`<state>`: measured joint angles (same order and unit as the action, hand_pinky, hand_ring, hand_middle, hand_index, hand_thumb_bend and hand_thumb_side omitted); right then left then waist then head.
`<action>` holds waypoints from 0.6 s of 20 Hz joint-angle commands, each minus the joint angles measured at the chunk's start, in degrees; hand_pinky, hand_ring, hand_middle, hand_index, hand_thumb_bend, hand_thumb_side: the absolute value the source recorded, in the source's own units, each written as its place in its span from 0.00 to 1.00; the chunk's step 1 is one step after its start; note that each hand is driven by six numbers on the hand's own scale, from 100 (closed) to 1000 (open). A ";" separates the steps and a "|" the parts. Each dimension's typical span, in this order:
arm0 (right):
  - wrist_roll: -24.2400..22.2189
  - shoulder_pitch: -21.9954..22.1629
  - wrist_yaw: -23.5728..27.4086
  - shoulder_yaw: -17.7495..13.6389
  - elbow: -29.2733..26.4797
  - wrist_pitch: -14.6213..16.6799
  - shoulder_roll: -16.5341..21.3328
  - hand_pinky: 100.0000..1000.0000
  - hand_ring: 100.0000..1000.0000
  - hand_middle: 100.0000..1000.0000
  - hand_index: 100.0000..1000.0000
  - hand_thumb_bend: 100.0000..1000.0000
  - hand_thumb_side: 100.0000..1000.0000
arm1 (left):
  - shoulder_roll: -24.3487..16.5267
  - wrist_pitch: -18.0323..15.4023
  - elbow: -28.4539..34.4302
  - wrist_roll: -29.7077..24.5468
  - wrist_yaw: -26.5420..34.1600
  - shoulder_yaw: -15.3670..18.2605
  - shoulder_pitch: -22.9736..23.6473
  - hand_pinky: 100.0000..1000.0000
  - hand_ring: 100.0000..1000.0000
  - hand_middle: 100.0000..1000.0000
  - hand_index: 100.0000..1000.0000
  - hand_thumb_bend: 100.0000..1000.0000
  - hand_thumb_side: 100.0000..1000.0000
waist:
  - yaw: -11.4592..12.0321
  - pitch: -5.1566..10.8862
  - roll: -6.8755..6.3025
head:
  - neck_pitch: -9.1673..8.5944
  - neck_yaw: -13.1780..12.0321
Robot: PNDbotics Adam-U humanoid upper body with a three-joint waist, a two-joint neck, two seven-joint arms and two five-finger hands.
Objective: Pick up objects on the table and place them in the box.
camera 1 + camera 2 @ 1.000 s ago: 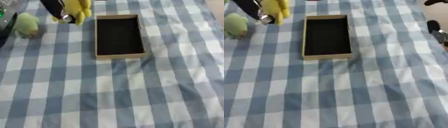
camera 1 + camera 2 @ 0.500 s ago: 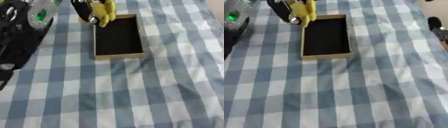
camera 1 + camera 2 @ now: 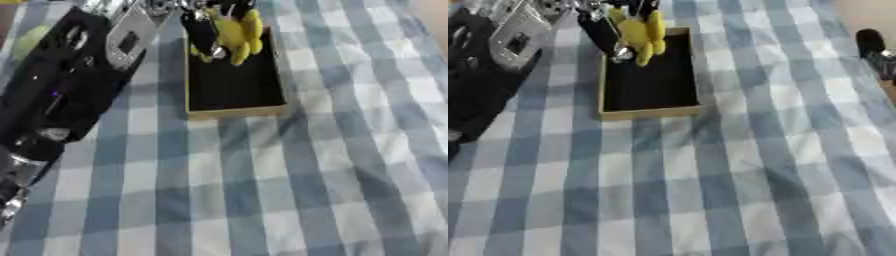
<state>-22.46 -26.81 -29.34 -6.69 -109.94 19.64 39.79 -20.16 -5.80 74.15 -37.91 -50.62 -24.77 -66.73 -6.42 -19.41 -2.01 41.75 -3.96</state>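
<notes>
Yellow object (image 3: 234,33) in left hand (image 3: 203,31)

The left hand (image 3: 213,30) with the yellow object (image 3: 234,33) curled in its fingers now hangs over the far end of the box (image 3: 238,108); a second ago it is well left of the box, over the checked cloth, and half a second ago just at the box's far left corner. The left arm (image 3: 66,85) now fills much of the left side of both views, where a second ago little of it shows. The pale green object (image 3: 31,36) beside it is now mostly hidden behind the arm.
</notes>
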 commanded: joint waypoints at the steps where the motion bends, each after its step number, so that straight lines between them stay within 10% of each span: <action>1: -0.20 -0.71 0.58 -0.72 -1.26 -0.16 0.63 0.67 0.80 0.84 0.80 0.00 0.00 | -0.07 -0.47 -1.46 1.00 -0.93 0.39 -0.43 0.47 0.56 0.49 0.53 0.37 0.00 | -0.21 1.04 0.16 | -0.35 -0.20; 6: -0.61 -0.52 0.82 -1.01 -1.43 -0.44 0.01 0.67 0.80 0.84 0.80 0.00 0.00 | 0.16 -3.39 -2.62 0.44 -0.77 -0.12 0.55 0.58 0.66 0.58 0.62 0.38 0.00 | -0.26 0.88 0.13 | -0.27 -0.23; 7: -0.65 -0.48 0.80 -1.10 -1.43 -0.52 -0.01 0.67 0.80 0.84 0.80 0.00 0.00 | 0.03 -4.56 -2.57 0.15 -0.69 -0.22 0.71 0.71 0.75 0.69 0.74 0.41 0.20 | -0.26 0.89 0.22 | -0.27 -0.16; 12: -0.53 -0.19 0.61 -1.37 -1.50 -0.71 0.06 0.68 0.80 0.84 0.80 0.00 0.00 | -0.74 -7.58 -3.21 -0.88 -3.53 0.70 1.13 0.89 0.91 0.84 0.86 0.56 0.46 | -0.20 1.08 0.59 | -0.15 -0.01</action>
<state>-23.07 -26.63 -29.06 -7.16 -110.18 19.02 38.61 -19.69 -12.66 70.60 -38.62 -53.30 -24.96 -64.61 -6.61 -19.68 -1.76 41.73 -3.96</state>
